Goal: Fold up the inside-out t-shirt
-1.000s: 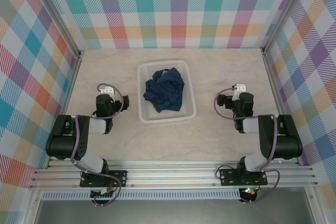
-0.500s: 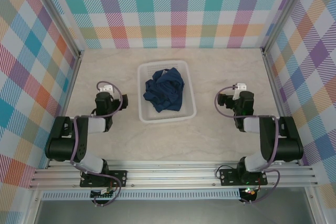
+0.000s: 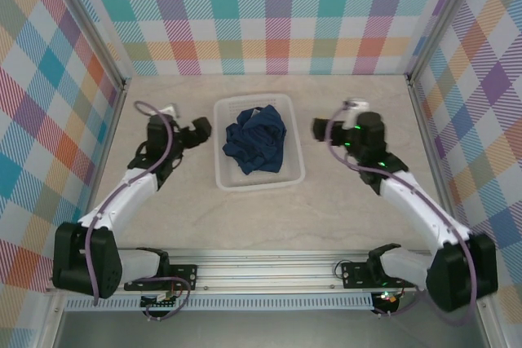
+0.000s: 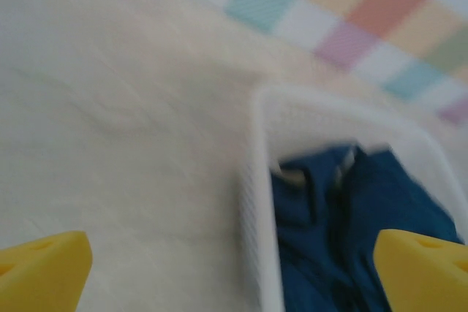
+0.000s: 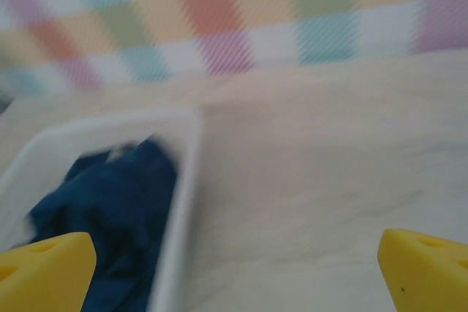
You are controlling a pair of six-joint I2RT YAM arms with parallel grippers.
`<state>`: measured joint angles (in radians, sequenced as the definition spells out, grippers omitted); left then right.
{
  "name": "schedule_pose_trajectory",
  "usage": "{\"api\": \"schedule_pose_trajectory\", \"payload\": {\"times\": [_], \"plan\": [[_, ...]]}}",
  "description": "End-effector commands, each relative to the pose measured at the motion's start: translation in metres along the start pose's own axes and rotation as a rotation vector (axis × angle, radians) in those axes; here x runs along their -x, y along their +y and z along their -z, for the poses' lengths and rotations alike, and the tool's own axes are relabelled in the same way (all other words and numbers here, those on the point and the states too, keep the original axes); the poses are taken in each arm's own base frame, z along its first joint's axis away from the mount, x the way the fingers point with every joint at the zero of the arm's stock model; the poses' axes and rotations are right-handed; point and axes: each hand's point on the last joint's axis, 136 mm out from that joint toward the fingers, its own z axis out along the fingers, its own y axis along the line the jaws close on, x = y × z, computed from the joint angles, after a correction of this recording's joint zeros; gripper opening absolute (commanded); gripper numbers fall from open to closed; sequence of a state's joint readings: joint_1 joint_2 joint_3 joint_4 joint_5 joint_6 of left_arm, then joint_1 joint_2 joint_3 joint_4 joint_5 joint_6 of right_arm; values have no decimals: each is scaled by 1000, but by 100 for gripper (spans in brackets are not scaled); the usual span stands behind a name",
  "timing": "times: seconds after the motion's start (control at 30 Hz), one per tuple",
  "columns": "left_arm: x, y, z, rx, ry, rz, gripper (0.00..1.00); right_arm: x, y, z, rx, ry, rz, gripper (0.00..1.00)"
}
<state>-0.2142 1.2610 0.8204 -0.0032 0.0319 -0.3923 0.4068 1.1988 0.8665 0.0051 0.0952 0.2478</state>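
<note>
your left gripper [image 3: 199, 130] stands with its jaws wide apart and nothing between them, and your right gripper [image 3: 320, 128] is the same, spread and empty. the navy t-shirt [image 3: 255, 148] lies crumpled in the white mesh basket [image 3: 259, 182] on the table [image 3: 269, 218], between the two tools. it sits just right of the left gripper and just left of the right one, and each gripper points in toward the basket's side wall.

Setting: robotics lab test cell. A pale wood-grain desk [image 3: 342, 218] is enclosed on three sides by pastel plaid panels [image 3: 269, 14] framed by aluminium posts [image 3: 88, 26]. The left arm [image 3: 122, 197] and right arm [image 3: 416, 208] are bolted to a slotted aluminium rail [image 3: 269, 273] at the near edge.
</note>
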Motion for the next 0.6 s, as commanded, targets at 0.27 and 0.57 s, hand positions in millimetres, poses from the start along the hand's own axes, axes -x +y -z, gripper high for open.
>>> {"api": "schedule_pose_trajectory", "payload": {"times": [0.27,0.57], "plan": [[-48,4,5,71,227,8,93,-105,112,-97,16,480,253,100],[-64,19,18,125,258,11,81,-133,106,-190,-82,510,278,84]]}}
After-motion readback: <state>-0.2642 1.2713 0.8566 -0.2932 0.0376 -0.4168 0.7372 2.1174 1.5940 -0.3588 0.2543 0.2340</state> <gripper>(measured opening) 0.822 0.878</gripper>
